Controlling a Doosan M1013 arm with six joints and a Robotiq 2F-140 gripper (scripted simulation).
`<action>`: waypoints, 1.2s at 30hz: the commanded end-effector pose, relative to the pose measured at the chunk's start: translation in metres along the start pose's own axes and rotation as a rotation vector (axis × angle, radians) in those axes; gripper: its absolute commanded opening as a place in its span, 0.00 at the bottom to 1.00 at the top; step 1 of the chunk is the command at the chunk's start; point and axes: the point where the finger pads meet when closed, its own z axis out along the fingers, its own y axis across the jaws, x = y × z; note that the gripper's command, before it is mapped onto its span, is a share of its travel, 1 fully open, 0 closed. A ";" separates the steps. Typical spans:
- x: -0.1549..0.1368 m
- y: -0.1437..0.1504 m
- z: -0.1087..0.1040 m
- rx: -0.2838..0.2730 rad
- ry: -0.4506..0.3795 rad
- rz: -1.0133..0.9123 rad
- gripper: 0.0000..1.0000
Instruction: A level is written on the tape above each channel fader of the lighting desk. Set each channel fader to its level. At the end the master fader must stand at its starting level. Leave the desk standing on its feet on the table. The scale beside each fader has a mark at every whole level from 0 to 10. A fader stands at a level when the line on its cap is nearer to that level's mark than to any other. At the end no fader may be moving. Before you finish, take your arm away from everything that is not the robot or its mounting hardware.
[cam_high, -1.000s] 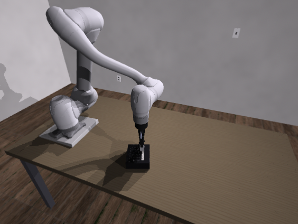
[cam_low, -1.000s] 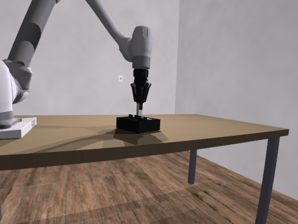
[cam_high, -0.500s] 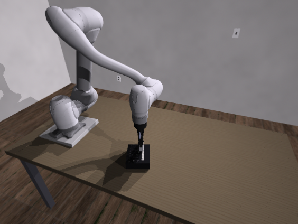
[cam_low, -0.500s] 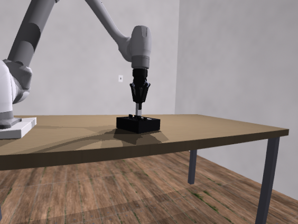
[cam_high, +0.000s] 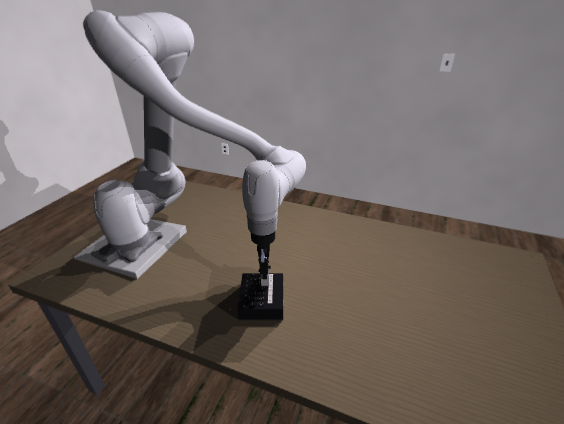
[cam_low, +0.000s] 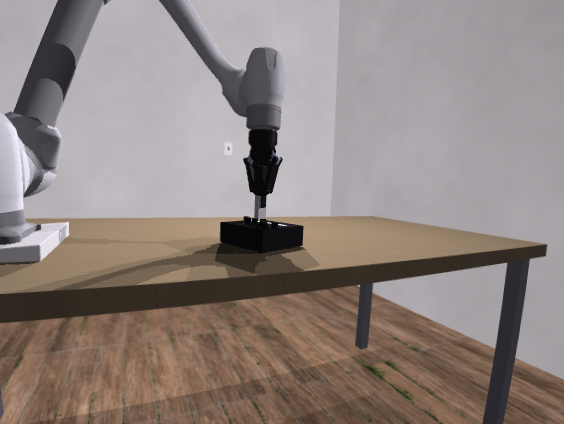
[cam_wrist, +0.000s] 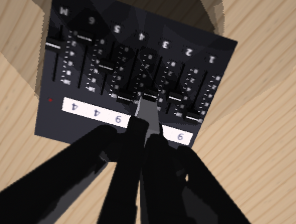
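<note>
The black lighting desk (cam_high: 260, 313) (cam_low: 272, 240) (cam_wrist: 54, 122) stands flat on the wooden table (cam_high: 400, 300) (cam_low: 375, 250). In the wrist view its labels read upside down, from M at the left to 1 at the right. The white tape (cam_wrist: 75, 106) (cam_high: 270, 291) shows 4, 4, 6 at the left and a 6 at the right; its middle is hidden by my fingers. My gripper (cam_high: 264, 280) (cam_low: 259, 214) (cam_wrist: 144, 111) is shut and points straight down. Its tip rests at a fader cap in the channel 3 slot, near the tape end. The master fader cap (cam_wrist: 52, 46) sits far from the tape.
The robot base (cam_high: 131, 245) stands on a white plate at the table's back left. The desk is near the table's front edge (cam_high: 150, 345).
</note>
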 end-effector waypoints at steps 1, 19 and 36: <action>0.002 0.000 0.000 0.000 0.000 0.000 0.00; 0.010 0.000 0.000 0.000 0.000 0.000 0.00; 0.016 0.000 0.000 0.000 0.000 0.000 0.00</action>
